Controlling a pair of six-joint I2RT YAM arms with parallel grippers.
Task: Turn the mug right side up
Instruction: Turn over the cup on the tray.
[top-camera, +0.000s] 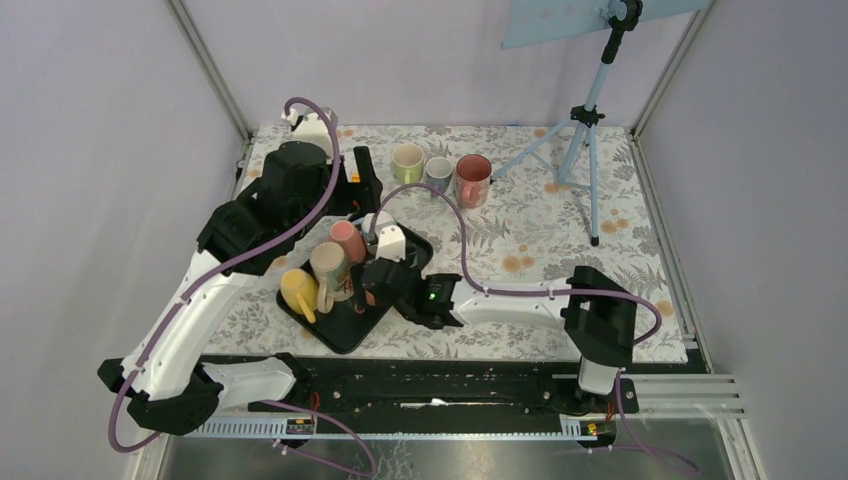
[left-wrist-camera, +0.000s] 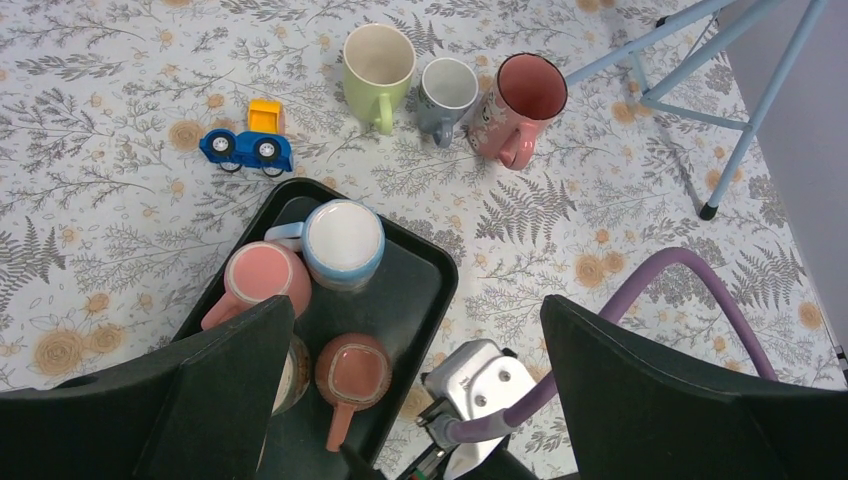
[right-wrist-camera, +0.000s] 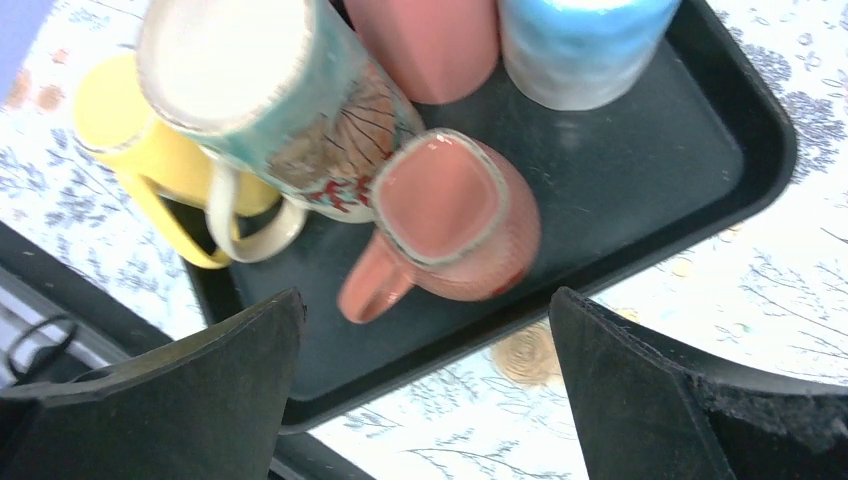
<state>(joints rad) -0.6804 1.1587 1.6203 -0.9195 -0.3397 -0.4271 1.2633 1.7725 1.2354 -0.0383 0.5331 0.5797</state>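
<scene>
- Right gripper (right-wrist-camera: 425, 298): fingers spread wide, nothing between the pads. It hangs over the black tray (right-wrist-camera: 650, 150).
- Target, as I read it, is the salmon mug (right-wrist-camera: 455, 210). It sits base-up with its rim down on the tray, straight ahead of the right gripper and centred in the gap between its fingers.
- No contact yet. The mug lies beyond the fingertips, not between them.
- The mug's long axis is vertical, well out of line with the tool's approach. The grip would therefore land across the body wall.
- Its handle (right-wrist-camera: 368, 290) sticks out toward the finger on the left of the right wrist view. I judge that side the tight one.
- Just beyond the handle, the teal-banded mug (right-wrist-camera: 270, 90) is touching or nearly touching the target; I can't tell which. The yellow mug (right-wrist-camera: 130, 140) is past that.
- The pink mug (right-wrist-camera: 425, 35) and blue-and-white mug (right-wrist-camera: 580, 40) are farther ahead of the tool, also base-up.
- Left gripper (left-wrist-camera: 417, 305): fingers spread too, empty. It sits higher and farther out from the target, looking down on the tray, with three upright mugs (left-wrist-camera: 447, 90) beyond it.
- The right arm is clearly nearer, so I'd take this one with the right.
</scene>
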